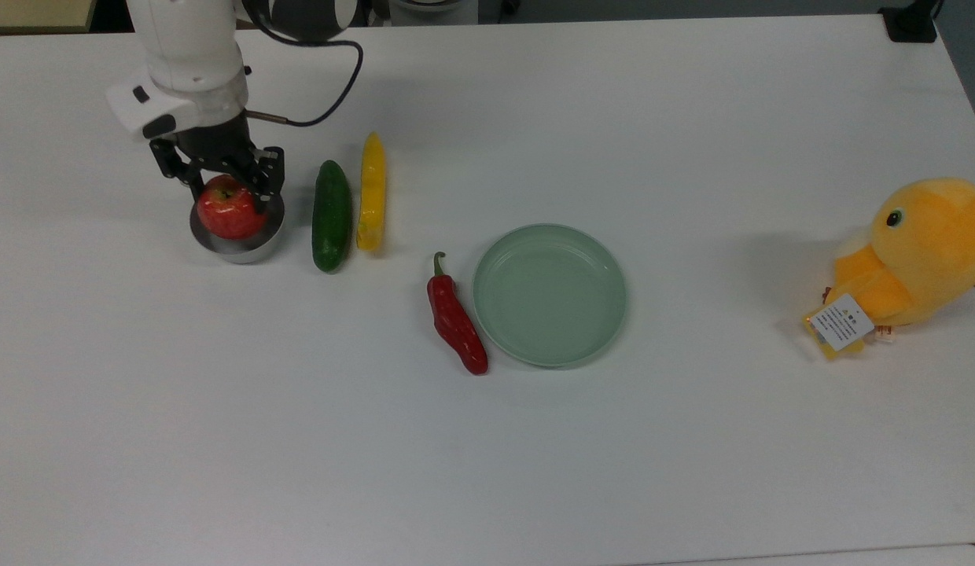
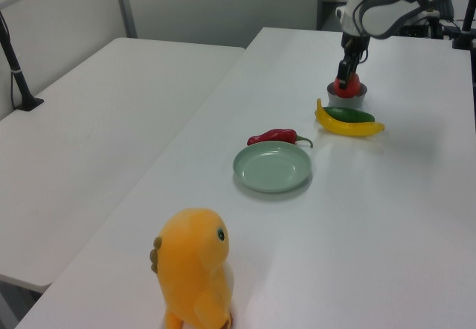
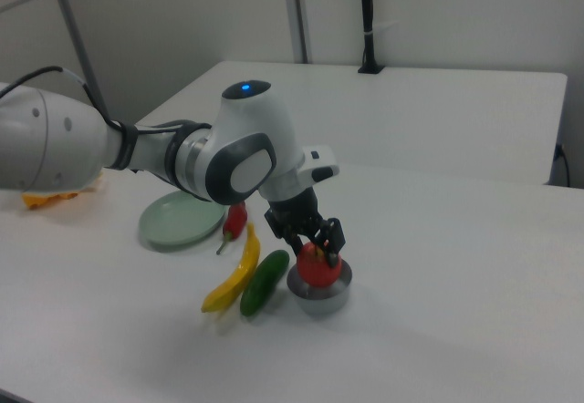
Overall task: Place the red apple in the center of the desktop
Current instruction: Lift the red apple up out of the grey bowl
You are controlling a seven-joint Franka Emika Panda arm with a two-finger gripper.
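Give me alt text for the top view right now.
The claw grips the red apple just above a small grey bowl at the top view's left. To the right on the white desktop lie a cucumber, yellow banana, red chili, green plate and plush duck.
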